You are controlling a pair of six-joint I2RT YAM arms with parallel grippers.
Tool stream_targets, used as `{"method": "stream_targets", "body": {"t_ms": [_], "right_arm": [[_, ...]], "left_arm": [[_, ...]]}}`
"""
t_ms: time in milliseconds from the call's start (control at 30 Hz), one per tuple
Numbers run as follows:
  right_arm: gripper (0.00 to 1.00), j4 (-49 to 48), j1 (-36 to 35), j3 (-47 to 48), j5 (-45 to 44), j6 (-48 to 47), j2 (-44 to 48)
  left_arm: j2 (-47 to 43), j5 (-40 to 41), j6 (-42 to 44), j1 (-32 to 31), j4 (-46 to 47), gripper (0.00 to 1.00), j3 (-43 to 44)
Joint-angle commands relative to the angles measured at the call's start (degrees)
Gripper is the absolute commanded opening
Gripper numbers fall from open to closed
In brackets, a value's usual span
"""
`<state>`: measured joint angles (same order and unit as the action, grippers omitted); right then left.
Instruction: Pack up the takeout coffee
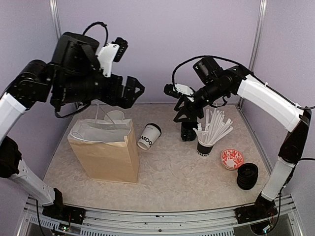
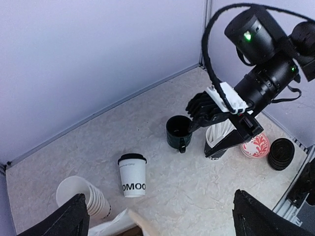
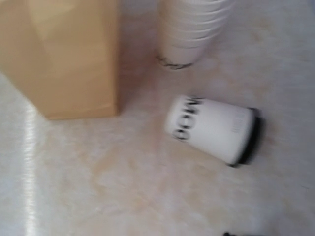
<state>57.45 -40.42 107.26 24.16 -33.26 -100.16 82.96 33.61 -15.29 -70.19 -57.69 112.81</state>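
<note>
Brown paper bag (image 1: 106, 155), upright, mouth open; left gripper (image 1: 136, 92) above it, jaws spread wide, empty; right gripper (image 1: 188, 118), jaws parted over a black cup (image 1: 187, 132); lidded takeout coffee (image 1: 149, 136), on its side just right of the bag.

bright even light; coffee cup (image 3: 211, 129) motion-blurred, right wrist view
</note>
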Motion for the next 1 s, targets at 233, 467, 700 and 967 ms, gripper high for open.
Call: {"method": "stream_targets", "body": {"t_ms": [233,467,700,967], "right_arm": [[0.58,-7.3,12.2,-6.4,-1.8,3.8,12.9],[0.6,-11.5,15.9,-11.4,0.2,5.0,19.8],[0.6,-12.6,16.3,-13.8,1.8,5.2,22.6],[0.61,-13.2,16.4,-15.4,3.7,5.1,24.4]], "left_arm": [[27.4,-1.2,-2.3,1.7,4.2,0.88,12.6],[36.3,-2.6,-15.8,6.0,0.5,0.81,14.7],[45.0,-4.5,-15.5,10.3,-2.4,0.87,15.7],[51.2,-2.2,-14.1,12.6,-3.2,0.94,15.5]]}}
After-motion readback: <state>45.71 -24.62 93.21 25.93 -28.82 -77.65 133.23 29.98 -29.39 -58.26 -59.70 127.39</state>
